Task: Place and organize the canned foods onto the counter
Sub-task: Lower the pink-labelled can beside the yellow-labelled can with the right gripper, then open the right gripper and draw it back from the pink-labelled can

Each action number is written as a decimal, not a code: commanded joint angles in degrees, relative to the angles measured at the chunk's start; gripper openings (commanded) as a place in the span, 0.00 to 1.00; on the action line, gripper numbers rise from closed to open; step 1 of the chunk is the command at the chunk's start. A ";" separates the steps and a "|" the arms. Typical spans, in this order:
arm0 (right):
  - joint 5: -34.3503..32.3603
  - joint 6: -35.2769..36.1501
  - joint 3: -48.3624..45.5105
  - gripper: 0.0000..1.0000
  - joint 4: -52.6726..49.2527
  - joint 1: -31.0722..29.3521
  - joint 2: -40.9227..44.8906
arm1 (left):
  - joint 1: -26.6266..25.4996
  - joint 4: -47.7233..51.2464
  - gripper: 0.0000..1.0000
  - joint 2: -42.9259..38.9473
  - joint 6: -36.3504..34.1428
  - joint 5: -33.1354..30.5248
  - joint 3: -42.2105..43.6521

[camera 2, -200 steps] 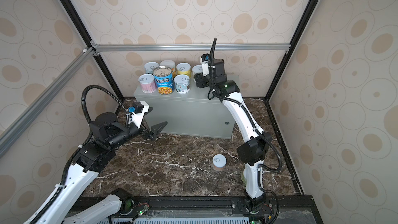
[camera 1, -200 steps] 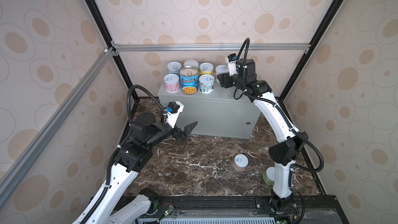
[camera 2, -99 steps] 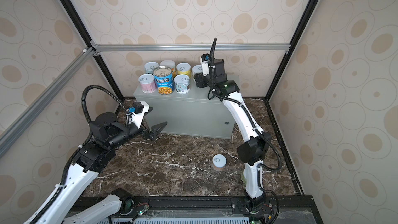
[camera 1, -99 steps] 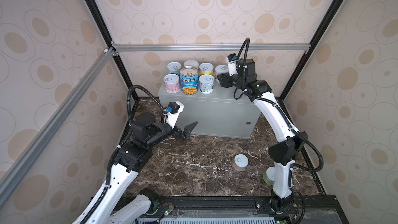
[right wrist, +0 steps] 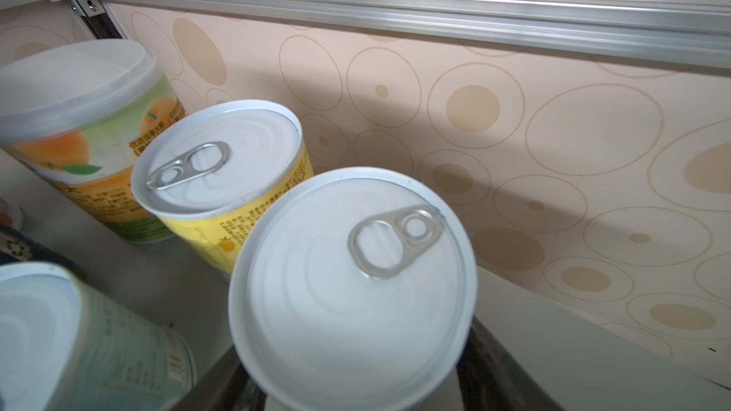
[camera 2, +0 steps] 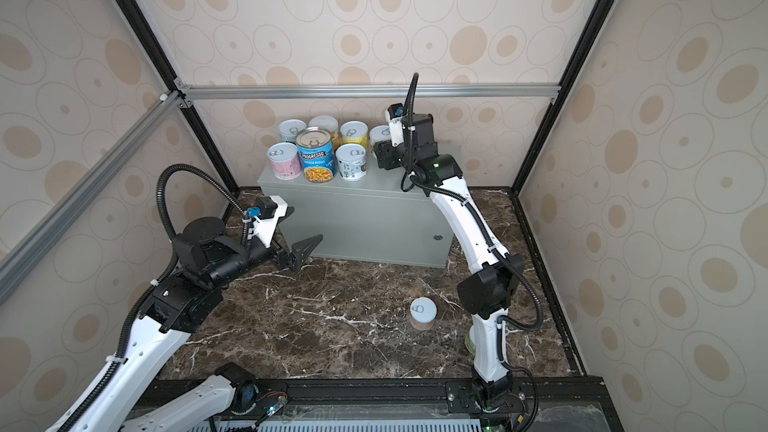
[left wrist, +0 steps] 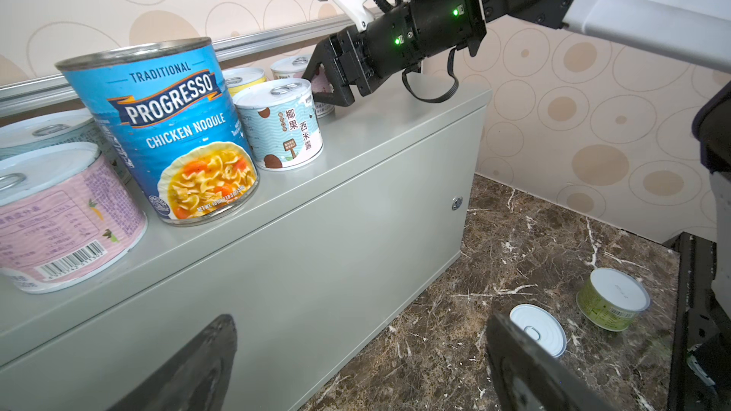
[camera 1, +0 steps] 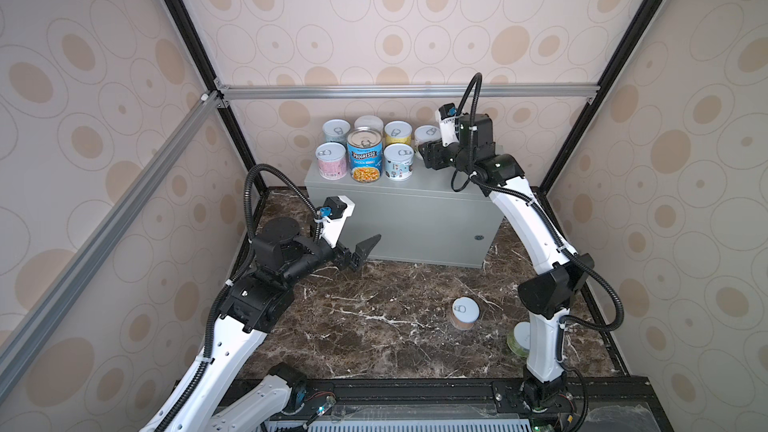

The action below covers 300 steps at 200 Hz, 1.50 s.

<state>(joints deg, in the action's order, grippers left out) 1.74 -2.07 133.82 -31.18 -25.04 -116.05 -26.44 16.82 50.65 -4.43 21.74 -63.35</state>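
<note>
Several cans stand on the grey counter (camera 1: 399,218): a pink one (camera 1: 331,160), the blue Progresso can (camera 1: 364,155), a pale blue one (camera 1: 398,162) and more behind. At the back row's right end, my right gripper (camera 1: 424,147) is shut on a white-lidded can (right wrist: 352,290) that rests on the counter top beside a yellow can (right wrist: 221,160). My left gripper (camera 1: 362,252) hangs open and empty in front of the counter's left part, above the marble. A tan can (camera 1: 465,312) and a green can (left wrist: 611,298) stand on the marble floor.
The right arm's base column (camera 1: 540,342) partly hides the green can in both top views. The wallpapered back wall and an aluminium rail (right wrist: 395,5) run close behind the back row. The counter top right of the held can is bare.
</note>
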 commanded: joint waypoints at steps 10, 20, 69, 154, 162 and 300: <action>0.86 -0.22 1.53 0.72 -1.11 0.11 -1.19 | -0.44 0.41 0.98 -1.08 -1.90 0.05 -1.97; 0.81 -0.22 1.54 0.72 -0.99 0.15 -1.08 | -0.41 0.41 0.98 -1.19 -1.90 0.03 -1.91; 0.64 0.13 1.51 0.83 -0.91 0.11 -0.02 | -0.41 0.41 0.98 -1.35 -1.91 -0.09 -1.75; -7.28 -0.02 -24.12 1.00 4.23 0.14 22.96 | -0.44 0.07 0.98 -1.87 -1.86 0.39 -1.51; -8.53 0.00 -27.34 1.00 4.13 0.13 26.50 | -0.45 -0.04 0.98 -1.98 -1.73 0.64 -1.43; -23.98 -26.13 -71.74 1.00 -22.12 -21.39 66.69 | -0.46 -8.11 0.98 -1.36 3.87 7.90 3.29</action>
<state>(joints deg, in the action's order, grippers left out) -18.37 -17.65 69.36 -49.28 -42.70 -51.35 -26.44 12.67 49.19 -2.42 26.20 -60.88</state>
